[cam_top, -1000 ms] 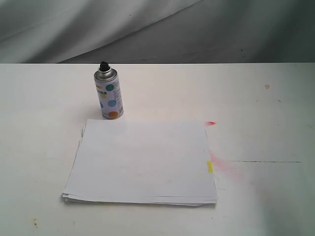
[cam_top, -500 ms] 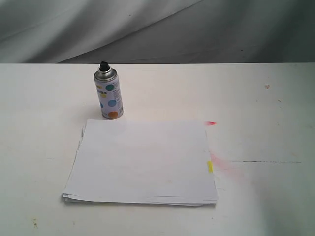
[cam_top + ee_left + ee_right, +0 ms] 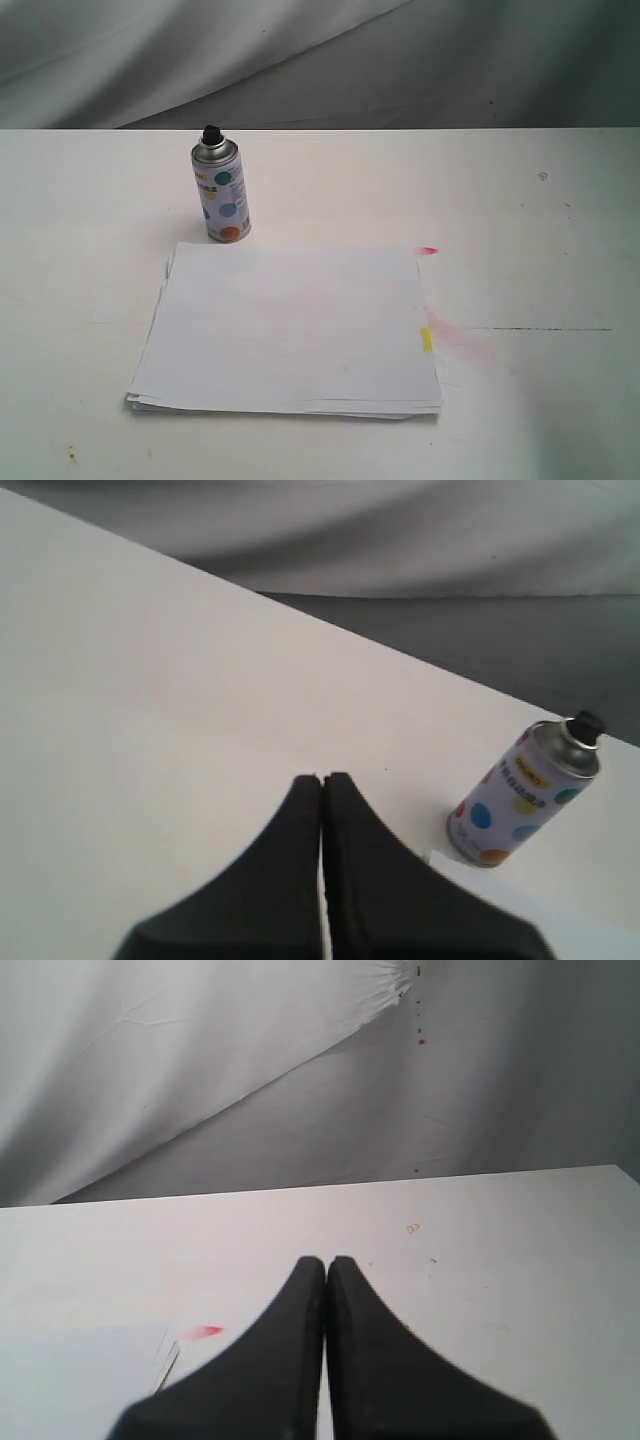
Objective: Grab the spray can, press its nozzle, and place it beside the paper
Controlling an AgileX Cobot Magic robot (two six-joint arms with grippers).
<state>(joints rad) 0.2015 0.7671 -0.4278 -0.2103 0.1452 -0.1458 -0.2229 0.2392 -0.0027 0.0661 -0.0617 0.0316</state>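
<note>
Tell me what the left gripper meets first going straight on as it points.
Likely nothing: beyond the left gripper, black fingers shut, lies only bare white table; the dotted white spray can stands off to the side.

Paper [image 3: 290, 330] flat on the table [image 3: 540, 230], left of centre and toward the near edge. Spray can [image 3: 222, 195] upright on the table just behind the paper's far left corner, nozzle [image 3: 211, 133] on top. Small stain [image 3: 429, 250] on the table just beyond the paper's far right corner. Draped cloth [image 3: 300, 60] behind the table.
</note>
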